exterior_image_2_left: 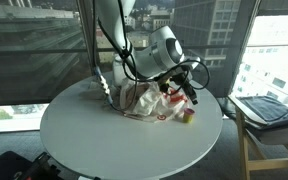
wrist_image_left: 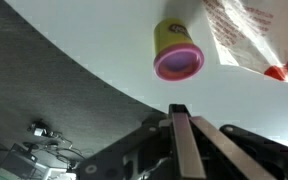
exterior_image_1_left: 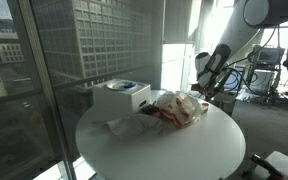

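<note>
Wrist view: your plastic bag [wrist_image_left: 246, 38] runs off the upper-right corner, and red print on it is cut by the right edge, so you can't ID it. Gripper [wrist_image_left: 181, 118] is blurred at btm centre, its base clipped by the btm edge. In an exterior view, right of centre, the yellow tub [exterior_image_2_left: 187, 116] is too small for detail. Bag contents are unreadable in both exterior views.

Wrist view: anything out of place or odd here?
The yellow tub with a pink lid sits close to the table rim, beside a crumpled plastic bag. The gripper is shut on nothing, short of the tub.
</note>
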Controlling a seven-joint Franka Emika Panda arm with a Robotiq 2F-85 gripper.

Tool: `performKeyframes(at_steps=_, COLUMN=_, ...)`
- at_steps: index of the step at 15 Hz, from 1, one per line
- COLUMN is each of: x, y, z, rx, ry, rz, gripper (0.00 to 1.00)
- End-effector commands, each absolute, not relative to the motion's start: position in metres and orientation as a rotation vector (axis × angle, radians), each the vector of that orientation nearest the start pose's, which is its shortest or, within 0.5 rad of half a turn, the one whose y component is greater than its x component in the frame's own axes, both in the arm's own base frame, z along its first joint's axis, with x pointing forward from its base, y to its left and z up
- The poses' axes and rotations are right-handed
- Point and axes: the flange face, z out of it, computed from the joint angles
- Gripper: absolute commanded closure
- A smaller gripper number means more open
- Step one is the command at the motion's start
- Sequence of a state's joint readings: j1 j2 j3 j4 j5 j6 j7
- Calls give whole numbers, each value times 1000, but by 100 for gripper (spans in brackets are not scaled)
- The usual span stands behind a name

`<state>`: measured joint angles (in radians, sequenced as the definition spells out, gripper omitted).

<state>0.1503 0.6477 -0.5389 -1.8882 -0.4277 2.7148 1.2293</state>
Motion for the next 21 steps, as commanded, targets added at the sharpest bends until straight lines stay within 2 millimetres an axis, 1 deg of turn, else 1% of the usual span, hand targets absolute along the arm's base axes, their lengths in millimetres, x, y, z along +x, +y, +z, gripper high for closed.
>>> performKeyframes(at_steps=1, x=610, y=-177, z=284, rx=-3135, ry=1657, rz=-835, gripper=89)
performKeyframes(at_steps=2, x=610, y=-174, z=287, rx=-3214, ry=1600, rz=-815, gripper=72)
performKeyframes(at_steps=3, x=608, y=-168, z=290, rx=-3258, ry=1539, rz=-808, gripper=67)
performKeyframes(at_steps=4, x=607, y=-165, z=286, rx=-3285, ry=1498, rz=-791, gripper=58)
performKeyframes(at_steps=5, x=606, y=-163, z=281, rx=-3302, ry=1473, rz=-783, gripper=51)
performKeyframes(at_steps=6, x=603, y=-162, z=275, rx=-3314, ry=1445, rz=-758, gripper=44)
performKeyframes(at_steps=8, x=601, y=-168, z=253, rx=-3321, ry=1453, rz=-729, gripper=28)
performKeyframes(at_steps=10, x=599, y=-177, z=233, rx=-3313, ry=1438, rz=-698, gripper=13)
performKeyframes(at_steps=12, x=601, y=-189, z=218, rx=-3271, ry=1451, rz=-728, gripper=1)
performKeyframes(at_steps=14, x=602, y=-200, z=204, rx=-3217, ry=1475, rz=-711, gripper=0)
performKeyframes(at_steps=16, x=601, y=-207, z=193, rx=-3166, ry=1501, rz=-682, gripper=0)
performKeyframes(at_steps=21, x=605, y=-209, z=174, rx=-3069, ry=1525, rz=-673, gripper=0)
